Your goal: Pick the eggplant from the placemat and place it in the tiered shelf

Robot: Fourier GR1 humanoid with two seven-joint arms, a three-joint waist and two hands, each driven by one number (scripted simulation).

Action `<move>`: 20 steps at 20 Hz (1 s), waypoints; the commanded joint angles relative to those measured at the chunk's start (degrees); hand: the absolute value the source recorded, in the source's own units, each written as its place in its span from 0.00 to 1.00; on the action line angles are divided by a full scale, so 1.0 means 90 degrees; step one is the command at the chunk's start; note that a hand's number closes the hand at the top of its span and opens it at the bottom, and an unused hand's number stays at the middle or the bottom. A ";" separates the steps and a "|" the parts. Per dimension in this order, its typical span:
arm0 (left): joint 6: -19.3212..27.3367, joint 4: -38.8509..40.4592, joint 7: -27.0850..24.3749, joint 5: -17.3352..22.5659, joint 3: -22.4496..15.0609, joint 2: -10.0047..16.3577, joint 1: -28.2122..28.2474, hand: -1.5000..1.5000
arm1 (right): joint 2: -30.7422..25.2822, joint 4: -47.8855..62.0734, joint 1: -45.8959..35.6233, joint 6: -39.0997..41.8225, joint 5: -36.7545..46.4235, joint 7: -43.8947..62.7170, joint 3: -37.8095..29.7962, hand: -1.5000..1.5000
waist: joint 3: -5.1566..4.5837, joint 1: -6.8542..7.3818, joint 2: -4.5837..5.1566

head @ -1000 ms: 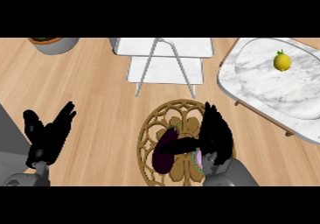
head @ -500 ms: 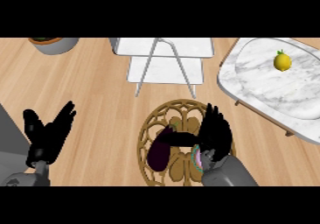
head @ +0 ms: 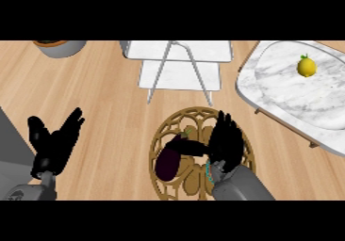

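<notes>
1. Right hand [head: 225, 141] is over the placemat [head: 196, 115], fingers straight and pointing away from the robot, nothing gripped.
2. Its thumb sticks out to the left, across the stem end of the eggplant [head: 167, 162].
3. The eggplant lies on the placemat just left of the palm, dark and lengthwise.
4. Beyond the fingertips stands the white tiered shelf [head: 179, 75], well apart.
5. Off to the right is a marble tray [head: 286, 94] with a lemon [head: 307, 66].
6. Far left, the left hand [head: 55, 143] rests open, fingers up.

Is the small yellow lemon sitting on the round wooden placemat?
No, the yellow lemon lies on the white marble tray, apart from the round placemat.
</notes>
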 commanded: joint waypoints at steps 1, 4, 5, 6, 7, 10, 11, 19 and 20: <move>0.0040 0.0256 0.0023 -0.0125 -0.0052 -0.0091 -0.0008 0.50 | 0.0049 0.0290 -0.0166 -0.0458 -0.0098 0.1549 0.0423 0.00 | -0.0029 -0.0022 0.0059; -0.0032 0.0208 -0.0022 -0.0113 -0.0078 -0.0115 0.0066 0.50 | 0.0048 0.0465 -0.0374 0.0595 -0.1178 0.1235 0.0513 1.00 | -0.0030 0.0077 0.0086; -0.0102 0.0164 0.0075 -0.0035 -0.0041 -0.0067 -0.0050 0.50 | 0.0046 0.0752 -0.0231 0.1057 -0.1110 0.0820 0.0601 1.00 | -0.0033 0.0082 0.0101; 0.0007 -0.0034 0.0089 -0.0091 -0.0053 -0.0092 0.0209 0.50 | 0.0044 0.0606 -0.0484 0.0537 -0.1078 0.1166 0.0811 1.00 | -0.0027 0.0086 0.0063; -0.0172 0.0224 -0.0133 -0.0062 -0.0016 -0.0116 0.0042 0.50 | 0.0042 0.0792 -0.0594 0.0165 -0.1281 0.1155 0.0836 1.00 | -0.0029 0.0075 0.0084; -0.0242 0.0330 -0.0114 -0.0015 0.0075 -0.0106 0.0213 0.50 | 0.0037 0.0384 -0.0303 -0.0215 -0.1148 0.1119 0.0949 1.00 | -0.0028 -0.0020 0.0058; -0.0115 0.0415 -0.0043 -0.0109 -0.0021 -0.0279 -0.0148 0.50 | 0.0037 0.0529 -0.0816 -0.0198 -0.1349 0.1320 0.1080 1.00 | -0.0028 0.0000 0.0071; -0.0103 -0.0076 0.0429 -0.0128 0.0080 -0.0148 -0.0059 0.50 | 0.0039 0.0527 -0.2021 -0.0702 -0.1719 0.0796 0.2039 1.00 | -0.0025 0.0085 0.0065; -0.0225 0.0031 0.0051 -0.0220 -0.0088 -0.0259 0.0088 0.50 | 0.0041 0.0594 -0.2306 -0.0770 -0.2027 0.0550 0.2311 1.00 | -0.0027 0.0226 0.0086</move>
